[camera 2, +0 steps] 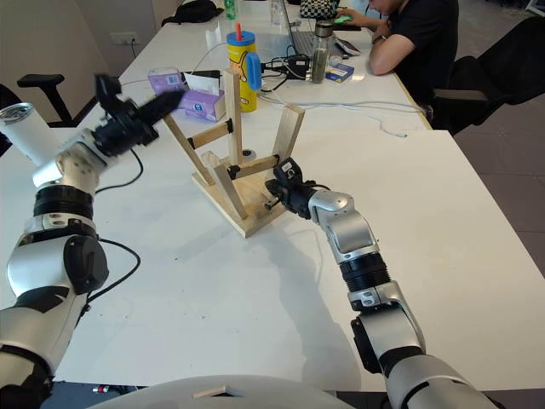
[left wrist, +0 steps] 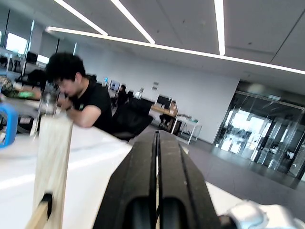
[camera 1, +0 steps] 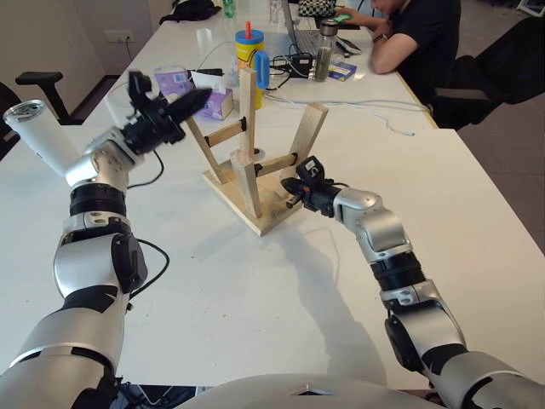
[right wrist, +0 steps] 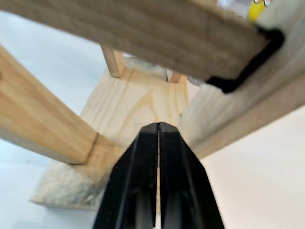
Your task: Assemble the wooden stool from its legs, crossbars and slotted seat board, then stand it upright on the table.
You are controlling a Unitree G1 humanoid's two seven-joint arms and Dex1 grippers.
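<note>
I see a long white counter (camera 1: pixel 255 307). A yellow cup (camera 1: pixel 249 49) with a blue handle and a red straw stands upright toward the back. A purple tissue pack (camera 1: pixel 220 104) sits just beside it, and a second purple box (camera 1: pixel 173 81) is further left. A glass jar (camera 1: pixel 324 51) stands near a laptop (camera 1: pixel 300 25), with a small blue box (camera 1: pixel 343 70) beside the jar. A white cable (camera 1: pixel 375 109) trails along the right side. There's a black chair (camera 1: pixel 43 85) off the counter's left edge and a black bag (camera 1: pixel 189 10) at the far end.
</note>
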